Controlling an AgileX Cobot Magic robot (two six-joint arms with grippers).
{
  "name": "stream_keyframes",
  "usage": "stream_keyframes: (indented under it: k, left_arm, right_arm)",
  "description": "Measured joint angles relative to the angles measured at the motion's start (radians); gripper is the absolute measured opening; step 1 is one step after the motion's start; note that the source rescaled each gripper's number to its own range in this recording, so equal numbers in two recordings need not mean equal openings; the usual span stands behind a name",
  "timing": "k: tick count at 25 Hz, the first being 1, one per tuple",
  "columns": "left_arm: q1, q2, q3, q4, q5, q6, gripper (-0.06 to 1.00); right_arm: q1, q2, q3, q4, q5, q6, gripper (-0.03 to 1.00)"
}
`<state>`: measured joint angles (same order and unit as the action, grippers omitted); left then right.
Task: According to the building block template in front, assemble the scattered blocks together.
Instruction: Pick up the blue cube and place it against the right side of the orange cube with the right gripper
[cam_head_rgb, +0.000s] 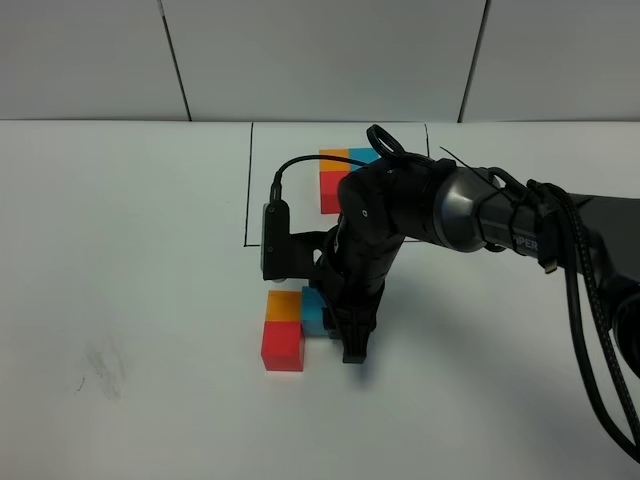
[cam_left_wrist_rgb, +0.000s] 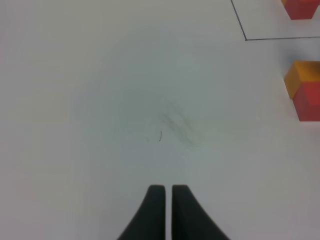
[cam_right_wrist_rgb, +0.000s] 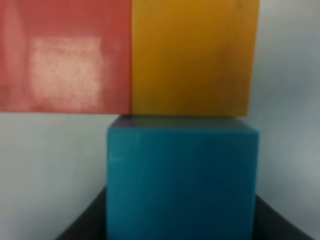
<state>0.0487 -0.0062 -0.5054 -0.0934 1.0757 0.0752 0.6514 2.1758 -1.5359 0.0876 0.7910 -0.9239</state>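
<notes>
The building block template (cam_head_rgb: 340, 172), an orange, blue and red L, lies inside a thin black rectangle at the back. The scattered orange cube (cam_head_rgb: 284, 304) and red cube (cam_head_rgb: 283, 345) sit joined in front of it, with the teal-blue cube (cam_head_rgb: 314, 312) against the orange cube's right side. My right gripper (cam_head_rgb: 338, 322) reaches down across the middle and is shut on the teal-blue cube (cam_right_wrist_rgb: 182, 175). In the right wrist view it touches the orange cube (cam_right_wrist_rgb: 195, 57), with the red cube (cam_right_wrist_rgb: 65, 55) beside that. My left gripper (cam_left_wrist_rgb: 168, 200) is shut and empty over bare table, and the arm is outside the exterior view.
The left wrist view shows the orange cube (cam_left_wrist_rgb: 302, 75) and red cube (cam_left_wrist_rgb: 307, 102) at its edge, a corner of the black rectangle (cam_left_wrist_rgb: 245, 36), and a faint scuff mark (cam_left_wrist_rgb: 172, 125) on the white table (cam_head_rgb: 130, 250).
</notes>
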Motion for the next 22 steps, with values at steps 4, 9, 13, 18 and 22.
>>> stream_keyframes:
  k: [4, 9, 13, 18, 22]
  left_arm:
    - [0.0, 0.0, 0.0, 0.0, 0.0, 0.0, 0.01]
    - [0.0, 0.0, 0.0, 0.0, 0.0, 0.0, 0.01]
    - [0.0, 0.0, 0.0, 0.0, 0.0, 0.0, 0.01]
    - [0.0, 0.0, 0.0, 0.0, 0.0, 0.0, 0.01]
    - [0.0, 0.0, 0.0, 0.0, 0.0, 0.0, 0.01]
  right_arm:
    - [0.0, 0.02, 0.0, 0.001, -0.002, 0.0, 0.52]
    - [0.0, 0.021, 0.0, 0.001, -0.006, 0.0, 0.52]
    - [0.0, 0.021, 0.0, 0.001, -0.012, -0.006, 0.52]
    - [0.0, 0.039, -0.014, 0.0, -0.013, -0.012, 0.52]
    - [0.0, 0.051, -0.03, 0.0, -0.011, -0.016, 0.52]
